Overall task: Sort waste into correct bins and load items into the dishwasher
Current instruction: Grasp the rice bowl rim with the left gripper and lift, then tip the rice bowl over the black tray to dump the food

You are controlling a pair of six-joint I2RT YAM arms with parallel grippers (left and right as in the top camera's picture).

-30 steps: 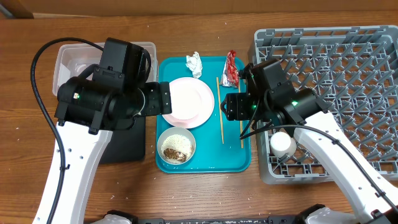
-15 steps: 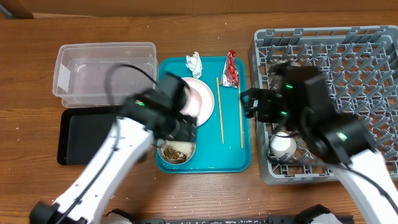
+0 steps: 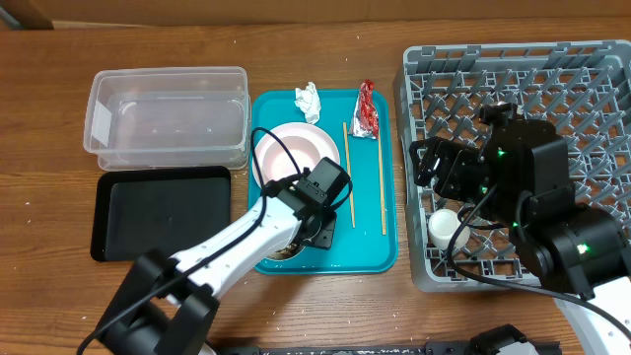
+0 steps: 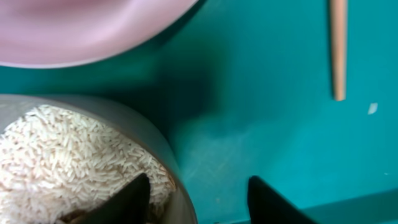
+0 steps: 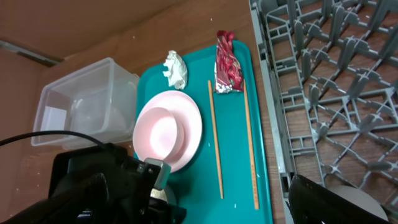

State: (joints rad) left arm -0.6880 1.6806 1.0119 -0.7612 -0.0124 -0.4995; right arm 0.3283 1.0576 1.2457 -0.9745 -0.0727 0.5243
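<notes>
Left arm has swung off the bins and down onto the bowl; right arm has pulled back over the dish rack [image 3: 552, 89].

Left tool [image 4: 198, 200] is about half open and straddles the bowl [image 4: 169, 155] rim, with one finger [image 4: 134, 196] inside over the rice [image 4: 62, 155] and the other outside above the teal tray [image 4: 261, 112]. The bowl sits at the tray's near edge, just beside the pink plate [image 4: 81, 31]. My read is a rim pinch to dump the rice. Seat deeper before closing so the wall can't pivot, lift straight up and level, and clear the plate lip. Carry it over the clear tub [image 3: 168, 71] or black tray [image 3: 163, 212], and tip only once inside the walls. Right tool [image 3: 426, 166] is near the cup [image 3: 446, 227] in the rack; it's wide open.
</notes>
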